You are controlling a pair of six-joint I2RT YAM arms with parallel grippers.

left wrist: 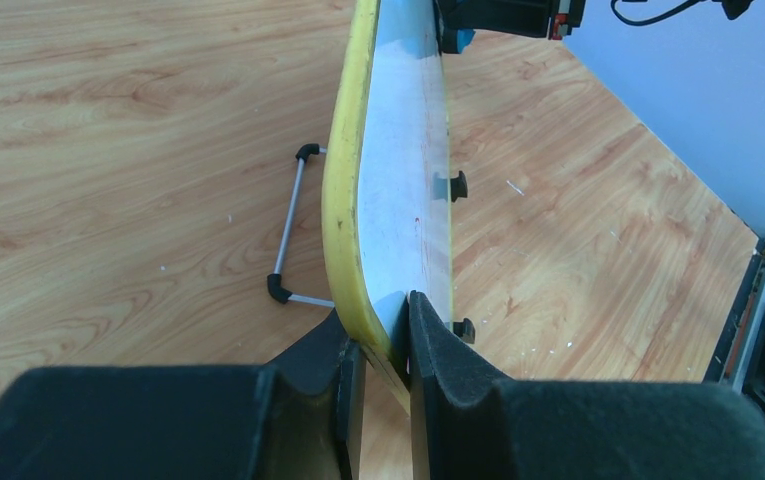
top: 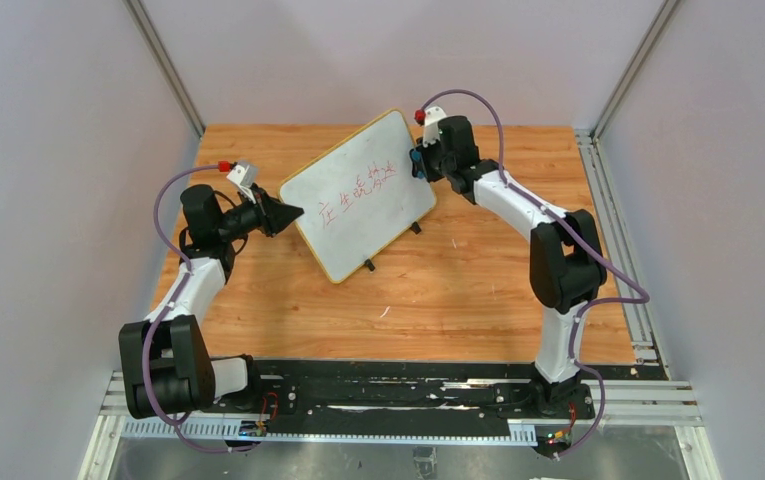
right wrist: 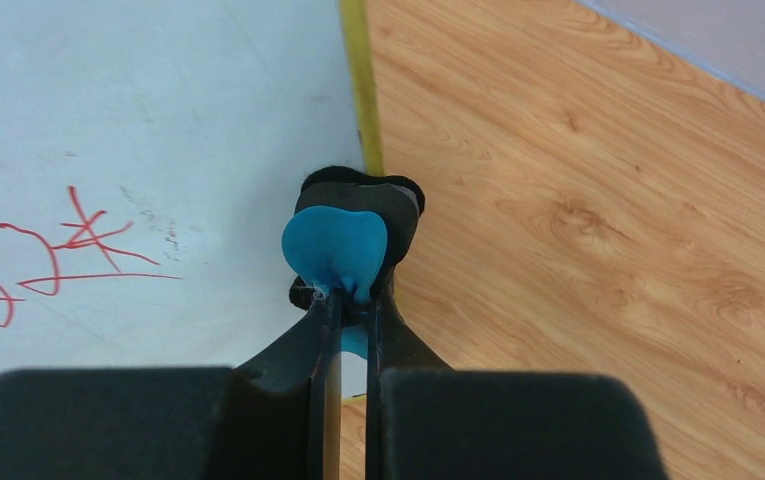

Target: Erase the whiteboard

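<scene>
Pinches the yellow rim [left wrist: 343, 210] of the whiteboard [top: 358, 195] between the narrow jaws of the left hand [top: 293, 212], at the board's left end. Clamps a blue eraser [right wrist: 336, 247] tight in the right hand [top: 418, 163], at the white face by the opposite edge, just right of the red writing [top: 358, 188]. Leaves the board propped on its black feet [top: 369, 266] at mid-counter [top: 458, 290], turned at an angle, writing unwiped.

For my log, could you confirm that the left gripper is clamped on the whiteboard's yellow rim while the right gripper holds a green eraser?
Not quite: the eraser in the right gripper is blue, not green, as the right wrist view shows. The left gripper is indeed clamped on the yellow rim of the whiteboard.
</scene>
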